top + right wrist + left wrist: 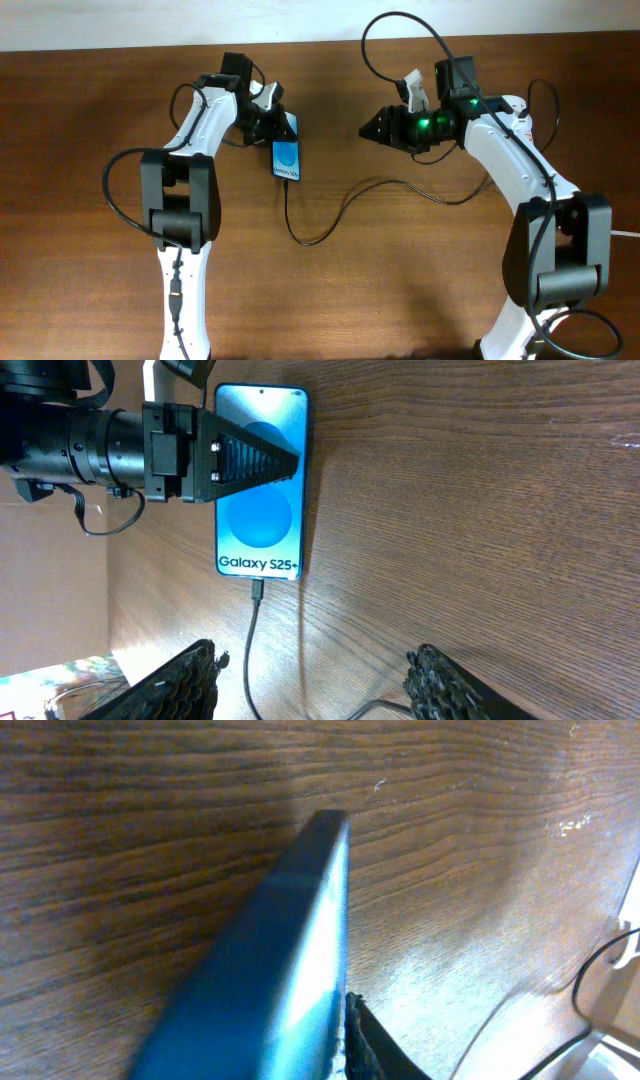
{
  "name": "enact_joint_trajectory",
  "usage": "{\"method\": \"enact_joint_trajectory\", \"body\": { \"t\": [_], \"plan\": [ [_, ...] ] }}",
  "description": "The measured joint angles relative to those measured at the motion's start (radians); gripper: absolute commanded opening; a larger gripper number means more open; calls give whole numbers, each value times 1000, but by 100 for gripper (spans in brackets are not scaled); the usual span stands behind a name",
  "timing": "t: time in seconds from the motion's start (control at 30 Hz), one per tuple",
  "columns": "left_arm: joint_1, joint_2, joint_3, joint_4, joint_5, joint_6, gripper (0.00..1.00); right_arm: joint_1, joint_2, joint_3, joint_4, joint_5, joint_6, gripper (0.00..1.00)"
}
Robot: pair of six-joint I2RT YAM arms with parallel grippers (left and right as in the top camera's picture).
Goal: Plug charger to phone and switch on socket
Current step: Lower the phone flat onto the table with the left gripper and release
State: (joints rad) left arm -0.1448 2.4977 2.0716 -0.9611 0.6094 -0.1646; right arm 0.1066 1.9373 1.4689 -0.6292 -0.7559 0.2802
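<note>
— While the overhead view had both arms over the brown table [360,280], where did the phone [286,162] lie?

— Left of centre, in the upper half of the frame, tilted up on one long edge with its blue screen up. The left gripper [272,122] sat at the phone's upper end, its dark fingers over that part of the screen.

— Was it clamped on the phone?

— I could not tell. In the right wrist view the left gripper [262,462] came in from the left edge, one toothed finger lying across the top of the phone [260,500]. The left wrist view showed only the phone's edge [290,950], blurred and very close, running diagonally up the frame.

— And the charger [330,220]?

— Its connector [257,589] met the phone's lower edge, just below the "Galaxy S25+" text. The thin black cable dropped toward the lower middle of the overhead frame, looped, then ran right toward the right arm.

— The right gripper [372,128]?

— Upper centre-right, well apart from the phone, holding nothing. Its two toothed pads [170,685] stood wide apart at the bottom of its own view.
</note>
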Motion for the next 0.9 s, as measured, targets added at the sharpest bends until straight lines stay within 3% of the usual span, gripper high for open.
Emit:
{"method": "enact_joint_trajectory", "body": {
  "t": [0.33, 0.53, 0.9],
  "plan": [
    [0, 0, 0, 2, 11, 1, 54, 0, 0, 0, 0, 0, -10, 64],
    [-1, -2, 5, 2, -8, -2, 59, 0, 0, 0, -3, 0, -23, 64],
    [-5, -26, 23, -19, -297, -4, 59, 0, 0, 0, -3, 0, -23, 65]
  ]
}}
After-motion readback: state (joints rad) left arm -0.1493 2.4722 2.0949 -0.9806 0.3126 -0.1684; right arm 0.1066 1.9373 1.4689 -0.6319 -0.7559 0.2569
